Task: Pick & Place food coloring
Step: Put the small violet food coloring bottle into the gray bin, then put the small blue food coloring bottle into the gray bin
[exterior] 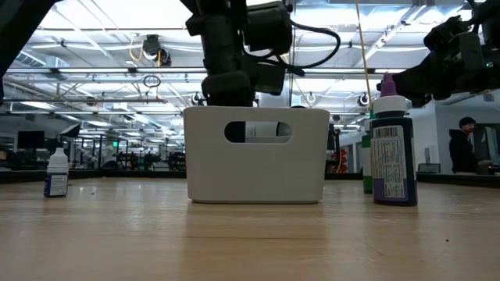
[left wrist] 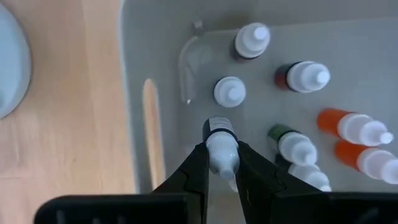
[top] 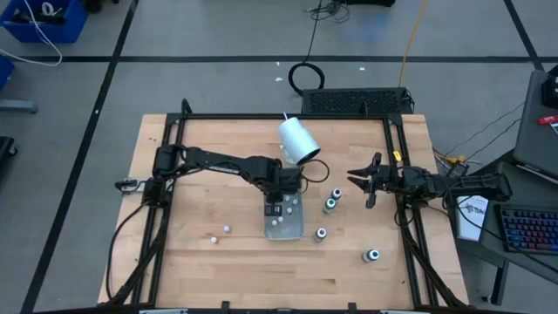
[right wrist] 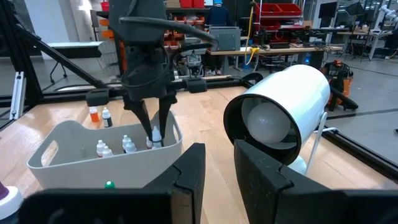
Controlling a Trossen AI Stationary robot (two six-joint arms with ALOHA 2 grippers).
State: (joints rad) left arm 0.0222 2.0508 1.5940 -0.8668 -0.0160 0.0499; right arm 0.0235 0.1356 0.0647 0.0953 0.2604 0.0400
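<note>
A pale plastic bin [top: 295,228] stands mid-table with several small food coloring bottles [left wrist: 298,76] upright on its floor. My left gripper [left wrist: 222,163] reaches down into the bin [right wrist: 56,146] and is shut on one small white-capped bottle [left wrist: 219,134]. More bottles stand loose on the table to the right [top: 330,205] and near right [top: 372,255], and two tiny whitish ones [top: 227,229] to the left. My right gripper [top: 366,181] is held part open above the table's right edge, holding nothing. My left gripper pinches the small bottle's white cap [left wrist: 222,155] between its two fingers. The fingers [right wrist: 148,121] come from above, pointing steeply down into the bin. The bottle hangs below them with its dark-collared body [left wrist: 217,127] lowest; whether it touches the bin's floor, I cannot tell.
A large white cylindrical lamp stands tilted just beyond the bin, close to my left arm. A dark purple-capped bottle [exterior: 393,156] stands right of the bin and a small whitish one [exterior: 56,173] far left. Bare wood lies along the near edge.
</note>
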